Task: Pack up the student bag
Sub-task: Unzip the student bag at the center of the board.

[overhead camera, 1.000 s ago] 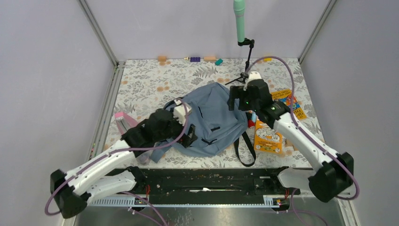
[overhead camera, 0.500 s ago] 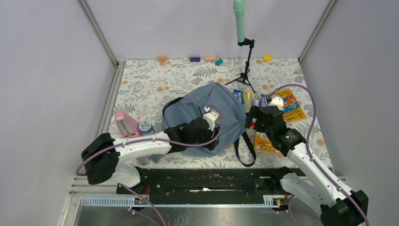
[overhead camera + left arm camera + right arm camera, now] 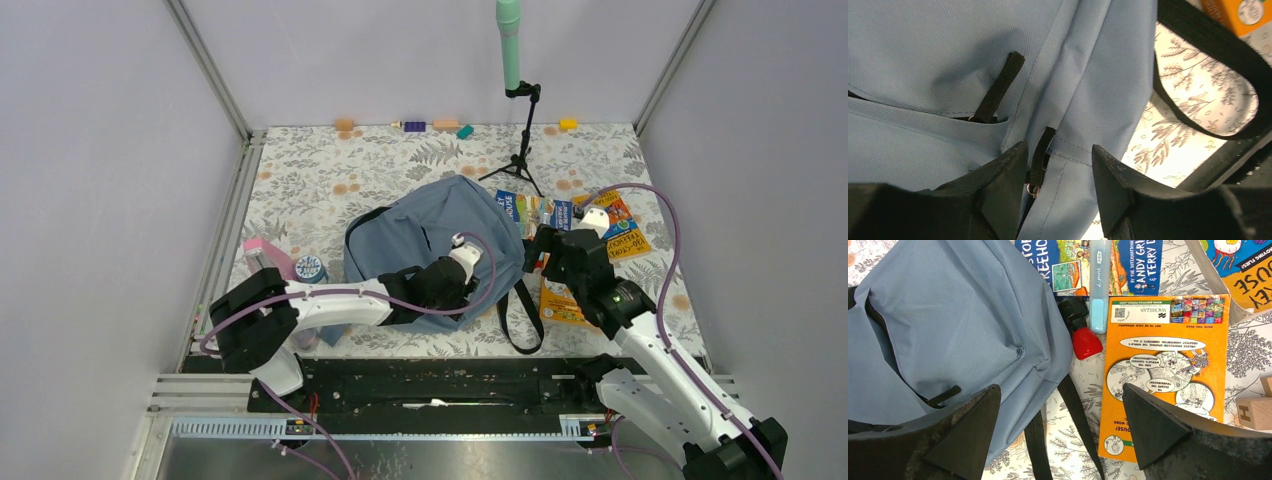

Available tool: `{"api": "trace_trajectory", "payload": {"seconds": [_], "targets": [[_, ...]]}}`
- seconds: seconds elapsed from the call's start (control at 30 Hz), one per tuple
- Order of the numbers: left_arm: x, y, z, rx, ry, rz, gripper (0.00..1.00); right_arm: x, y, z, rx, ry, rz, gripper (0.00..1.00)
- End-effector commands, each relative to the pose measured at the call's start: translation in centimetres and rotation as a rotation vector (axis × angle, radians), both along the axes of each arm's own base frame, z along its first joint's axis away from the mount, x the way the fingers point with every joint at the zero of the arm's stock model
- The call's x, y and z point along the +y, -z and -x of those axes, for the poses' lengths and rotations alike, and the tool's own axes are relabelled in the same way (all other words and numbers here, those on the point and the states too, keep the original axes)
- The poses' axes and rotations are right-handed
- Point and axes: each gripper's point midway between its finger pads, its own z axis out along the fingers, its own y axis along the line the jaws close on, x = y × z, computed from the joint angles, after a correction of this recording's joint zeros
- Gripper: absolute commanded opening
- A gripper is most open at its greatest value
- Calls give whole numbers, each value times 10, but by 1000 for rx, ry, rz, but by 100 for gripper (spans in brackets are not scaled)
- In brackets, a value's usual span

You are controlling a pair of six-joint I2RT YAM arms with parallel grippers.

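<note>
Left claw (image 3: 1059,150): jaws spread, straddling the black zipper pull (image 3: 1040,155) on the student bag (image 3: 923,60). Right claw (image 3: 1060,390): spread wide.

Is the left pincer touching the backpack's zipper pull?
Cannot tell. Left wrist view: the zipper pull sits between the left pincer's fingers, clear of one, no plain gap or contact at the other.
</note>
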Motion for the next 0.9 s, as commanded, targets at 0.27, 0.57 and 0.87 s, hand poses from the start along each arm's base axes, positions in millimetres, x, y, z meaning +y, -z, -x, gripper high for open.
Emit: {"api": "trace_trajectory", "payload": {"seconds": [0.27, 0.57, 0.87], "targets": [[1, -4, -25, -75, -80, -32, 46, -7, -4, 0, -24, 42, -1, 98], [2, 11, -18, -33, -69, -38, 37, -7, -5, 1, -27, 42, -6, 98], [5, 16, -20, -25, -88, -52, 25, -7, -3, 1, -22, 38, -4, 98]]}}
